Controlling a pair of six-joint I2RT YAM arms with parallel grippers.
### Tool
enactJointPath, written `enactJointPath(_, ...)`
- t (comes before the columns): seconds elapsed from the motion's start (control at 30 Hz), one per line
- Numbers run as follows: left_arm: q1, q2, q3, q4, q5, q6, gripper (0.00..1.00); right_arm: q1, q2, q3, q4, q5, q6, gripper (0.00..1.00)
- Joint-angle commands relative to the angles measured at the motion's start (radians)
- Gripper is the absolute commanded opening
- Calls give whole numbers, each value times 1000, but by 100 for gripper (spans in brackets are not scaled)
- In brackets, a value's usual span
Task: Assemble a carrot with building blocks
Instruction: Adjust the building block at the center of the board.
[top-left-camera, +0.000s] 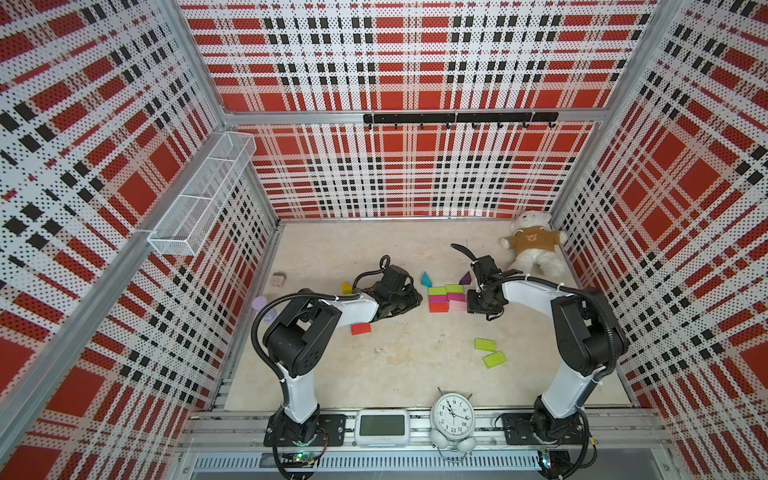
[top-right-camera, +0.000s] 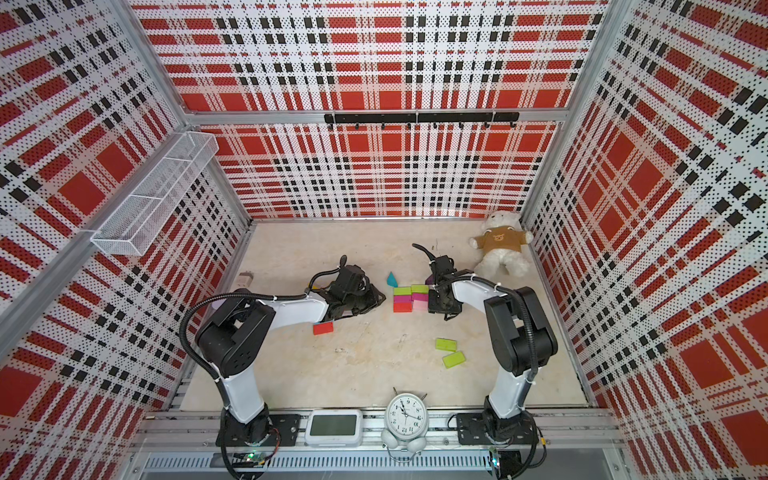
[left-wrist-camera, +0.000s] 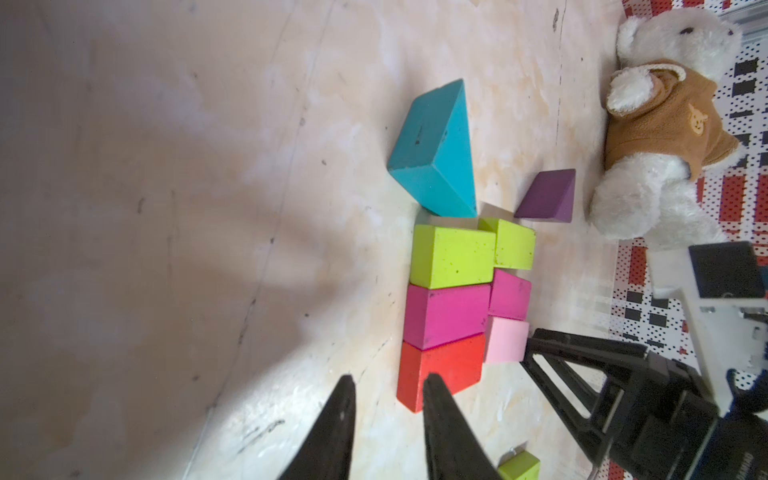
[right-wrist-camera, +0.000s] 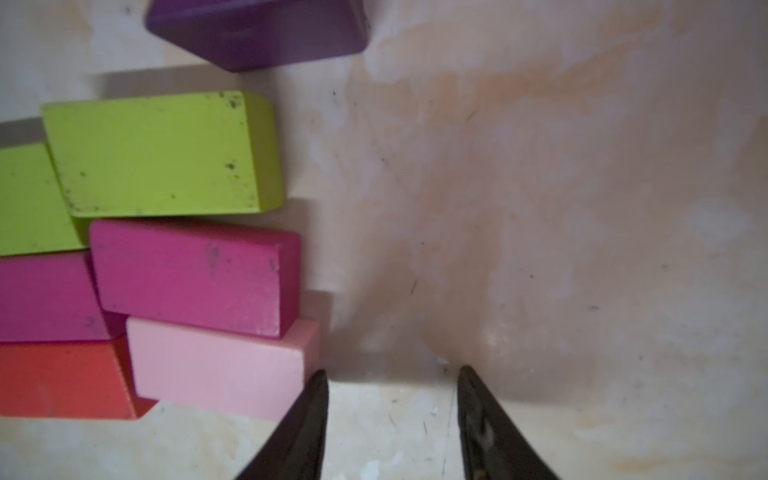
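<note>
A flat cluster of building blocks lies mid-table: two lime (top-left-camera: 437, 291), two magenta (top-left-camera: 456, 296), one red (top-left-camera: 438, 307) and one pink (top-left-camera: 458, 305). A teal triangle (left-wrist-camera: 436, 149) and a purple triangle (left-wrist-camera: 548, 195) lie just behind it. My left gripper (left-wrist-camera: 390, 380) stands open by a narrow gap with nothing inside, low beside the red block (left-wrist-camera: 440, 370). My right gripper (right-wrist-camera: 392, 372) is open and empty, one fingertip (right-wrist-camera: 318, 382) against the end of the pink block (right-wrist-camera: 216, 365). A loose red block (top-left-camera: 360, 328), a yellow triangle (top-left-camera: 346, 286) and two lime blocks (top-left-camera: 485, 344) lie apart.
A white teddy bear (top-left-camera: 534, 245) sits in the back right corner. An alarm clock (top-left-camera: 452, 415) and a digital timer (top-left-camera: 382, 426) stand at the front rail. A beige plug cube (top-left-camera: 279, 279) and a pale purple toy (top-left-camera: 262, 305) lie by the left wall.
</note>
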Motion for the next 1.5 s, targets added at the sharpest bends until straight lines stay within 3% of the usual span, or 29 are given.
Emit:
enactJointPath(0.0,-7,28,37,-4,2,-2,32,-3,23,29,4,34,-12,51)
enactJointPath(1.03,-21,54,47,-4,17,-8,31,-39,51,96,5,29,-27,55)
enactJointPath(1.47,-20,68,59,-4,24,-11,31,-48,143,186,30,9,-44,55)
